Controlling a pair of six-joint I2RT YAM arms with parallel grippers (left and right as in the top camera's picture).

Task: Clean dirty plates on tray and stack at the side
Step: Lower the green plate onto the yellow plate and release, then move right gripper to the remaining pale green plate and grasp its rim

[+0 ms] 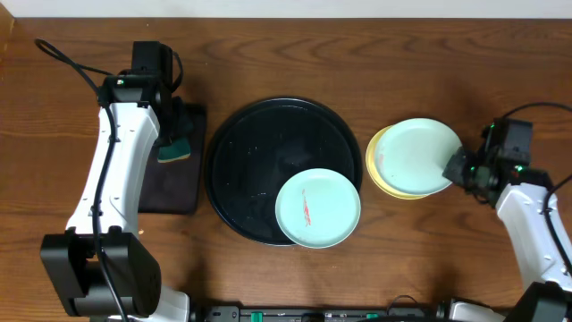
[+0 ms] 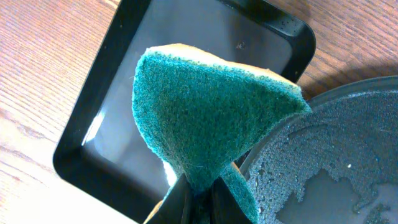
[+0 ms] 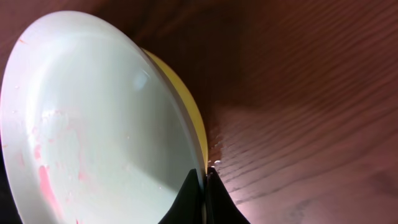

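Observation:
The large round black tray [image 1: 241, 161] sits mid-table with one pale turquoise plate [image 1: 317, 208], red-smeared, on its front right. To its right a second turquoise plate [image 1: 416, 154] is held just above the yellow plate [image 1: 382, 174] on the table. My right gripper [image 1: 458, 167] is shut on the rim of that top turquoise plate [image 3: 93, 124], with the yellow plate [image 3: 186, 106] just under it. My left gripper [image 1: 174, 143] is shut on a green sponge [image 2: 205, 112] above the small rectangular black tray [image 2: 106, 124], beside the wet round tray [image 2: 336, 155].
The small rectangular black tray [image 1: 174, 192] lies left of the round tray. Cables run at the back left and far right. Bare wooden table [image 1: 402, 259] lies in front of the yellow plate.

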